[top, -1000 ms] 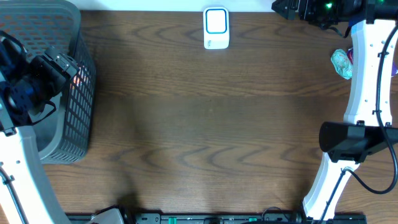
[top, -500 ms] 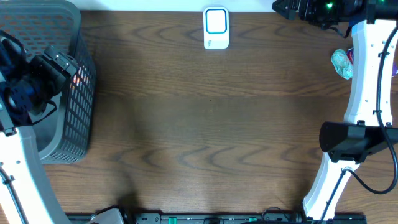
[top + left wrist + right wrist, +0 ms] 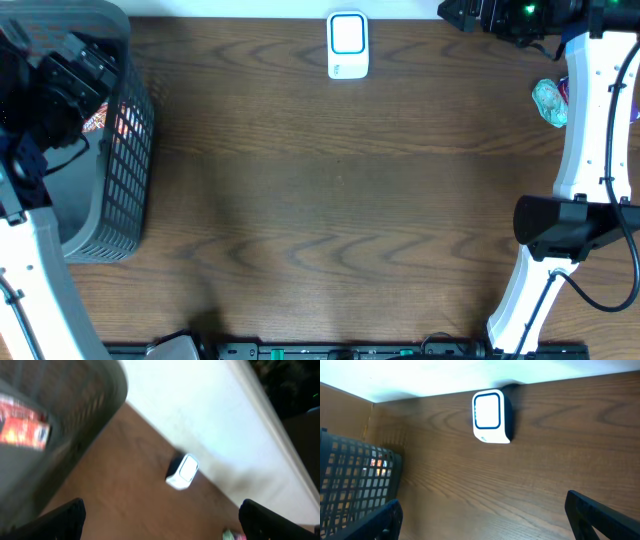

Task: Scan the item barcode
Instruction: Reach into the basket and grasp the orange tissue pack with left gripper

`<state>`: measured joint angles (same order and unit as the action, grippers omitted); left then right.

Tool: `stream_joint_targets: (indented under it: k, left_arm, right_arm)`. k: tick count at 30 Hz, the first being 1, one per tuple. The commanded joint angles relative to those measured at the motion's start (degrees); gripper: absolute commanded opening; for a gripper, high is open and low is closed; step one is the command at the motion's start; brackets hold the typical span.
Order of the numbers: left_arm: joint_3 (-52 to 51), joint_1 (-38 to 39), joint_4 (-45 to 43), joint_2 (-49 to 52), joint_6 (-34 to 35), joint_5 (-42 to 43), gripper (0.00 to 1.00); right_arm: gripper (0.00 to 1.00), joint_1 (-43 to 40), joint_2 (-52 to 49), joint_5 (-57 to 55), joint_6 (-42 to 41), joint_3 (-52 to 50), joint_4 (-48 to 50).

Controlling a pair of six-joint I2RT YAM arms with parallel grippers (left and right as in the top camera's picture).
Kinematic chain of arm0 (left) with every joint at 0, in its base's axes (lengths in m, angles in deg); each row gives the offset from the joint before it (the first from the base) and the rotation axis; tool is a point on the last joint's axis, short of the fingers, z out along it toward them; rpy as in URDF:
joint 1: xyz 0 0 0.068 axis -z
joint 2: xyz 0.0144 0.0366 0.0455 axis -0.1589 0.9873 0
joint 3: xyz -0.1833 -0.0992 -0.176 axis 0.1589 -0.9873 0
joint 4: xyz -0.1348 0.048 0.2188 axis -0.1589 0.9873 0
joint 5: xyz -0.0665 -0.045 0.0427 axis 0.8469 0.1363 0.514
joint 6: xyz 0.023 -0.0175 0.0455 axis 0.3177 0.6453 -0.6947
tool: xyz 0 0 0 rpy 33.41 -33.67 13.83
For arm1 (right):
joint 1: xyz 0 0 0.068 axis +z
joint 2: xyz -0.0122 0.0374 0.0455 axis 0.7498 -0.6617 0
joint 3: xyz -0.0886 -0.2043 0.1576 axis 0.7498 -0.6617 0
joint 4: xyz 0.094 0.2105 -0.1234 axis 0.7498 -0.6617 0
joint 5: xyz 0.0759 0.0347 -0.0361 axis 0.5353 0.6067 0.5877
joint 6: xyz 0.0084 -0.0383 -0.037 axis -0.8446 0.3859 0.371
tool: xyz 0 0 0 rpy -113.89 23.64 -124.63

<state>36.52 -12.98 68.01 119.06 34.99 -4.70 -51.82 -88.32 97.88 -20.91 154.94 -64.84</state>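
Note:
A white barcode scanner [image 3: 348,45] with a blue-edged window stands at the table's back edge, also seen as scanner [image 3: 491,416] and scanner [image 3: 182,471]. A teal and pink packet [image 3: 549,102] lies at the far right beside the right arm. A red packet [image 3: 22,427] lies inside the grey basket [image 3: 125,170] at the left. My left gripper [image 3: 162,527] hangs open and empty over the basket's rim, and its view is blurred. My right gripper [image 3: 487,520] stands open and empty at the back right, facing the scanner from a distance.
The basket's mesh wall [image 3: 355,480] takes up the left end of the wooden table [image 3: 340,200]. The white right arm [image 3: 590,120] rises along the right edge. A dark rail [image 3: 350,350] runs along the front edge.
My left arm has swung toward the back of the table, above the basket. The right arm and both packets have stayed put.

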Motion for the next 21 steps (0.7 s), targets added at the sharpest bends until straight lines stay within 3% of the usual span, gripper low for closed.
stream_joint_targets:
  k: [1, 7, 21]
  left_arm:
    - [0.5, -1.2, -3.2, -1.3, -0.5, -6.1, 0.98]
    - [0.5, -5.6, -4.8, 0.3, 0.6, -24.7, 0.98]
    - [0.5, -14.5, -5.6, 13.2, 3.2, -26.4, 0.99]
  right_arm:
    - [0.99, 0.1, -0.1, 0.9, -0.5, 0.5, -0.1]
    - [0.99, 0.1, -0.1, 0.9, -0.4, 0.5, -0.1]
    - [0.99, 0.1, -0.1, 0.9, -0.5, 0.5, -0.1]
